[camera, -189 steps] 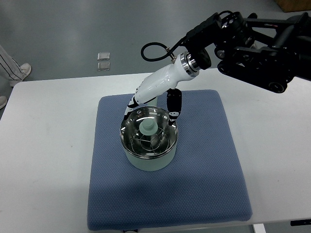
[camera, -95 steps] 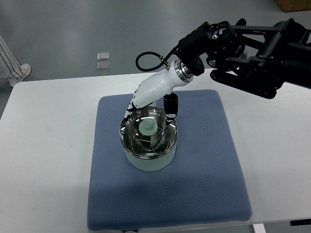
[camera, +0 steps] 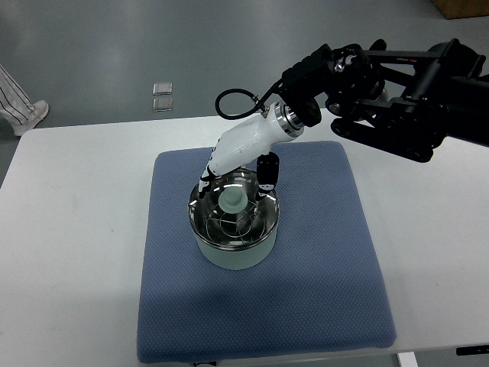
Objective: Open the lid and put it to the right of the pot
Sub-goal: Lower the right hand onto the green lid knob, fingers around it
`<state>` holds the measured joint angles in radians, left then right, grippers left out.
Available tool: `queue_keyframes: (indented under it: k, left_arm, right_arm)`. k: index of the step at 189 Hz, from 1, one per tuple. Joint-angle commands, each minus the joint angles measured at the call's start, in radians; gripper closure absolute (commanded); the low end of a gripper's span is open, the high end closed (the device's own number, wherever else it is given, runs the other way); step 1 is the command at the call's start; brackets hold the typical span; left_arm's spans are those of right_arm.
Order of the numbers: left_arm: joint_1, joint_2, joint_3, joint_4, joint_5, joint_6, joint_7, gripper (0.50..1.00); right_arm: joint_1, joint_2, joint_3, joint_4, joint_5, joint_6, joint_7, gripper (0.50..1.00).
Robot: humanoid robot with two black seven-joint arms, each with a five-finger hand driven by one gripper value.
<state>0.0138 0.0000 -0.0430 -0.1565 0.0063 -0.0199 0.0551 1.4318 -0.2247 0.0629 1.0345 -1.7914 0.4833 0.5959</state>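
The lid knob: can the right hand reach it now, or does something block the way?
Probably yes. The right hand hangs just above the pot, fingers spread to either side of the lid knob. Nothing lies between them; the glass lid is uncovered on top.

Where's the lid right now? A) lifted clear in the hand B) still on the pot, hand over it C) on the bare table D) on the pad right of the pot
B: the lid sits on the pot, its knob showing between the right hand's fingers, which reach down at the rim; the pad right of the pot holds nothing.
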Motion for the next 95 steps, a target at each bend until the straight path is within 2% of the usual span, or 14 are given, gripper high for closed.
queue_keyframes:
  k: [1,46,95]
  left_arm:
    - [0.000,0.000,0.000,0.000,0.000,0.000,0.000,0.500]
    - [0.000,0.000,0.000,0.000,0.000,0.000,0.000,0.500]
    - [0.000,0.000,0.000,0.000,0.000,0.000,0.000,0.500]
  right_arm:
    - [-0.008,0.001,-0.002,0.001,-0.025,-0.026,-0.001,0.666]
    - [-0.013,-0.013,-0.023,0.002,-0.046,-0.080,0.001,0.666]
    - [-0.013,-0.051,-0.021,0.033,-0.043,-0.075,0.015,0.666]
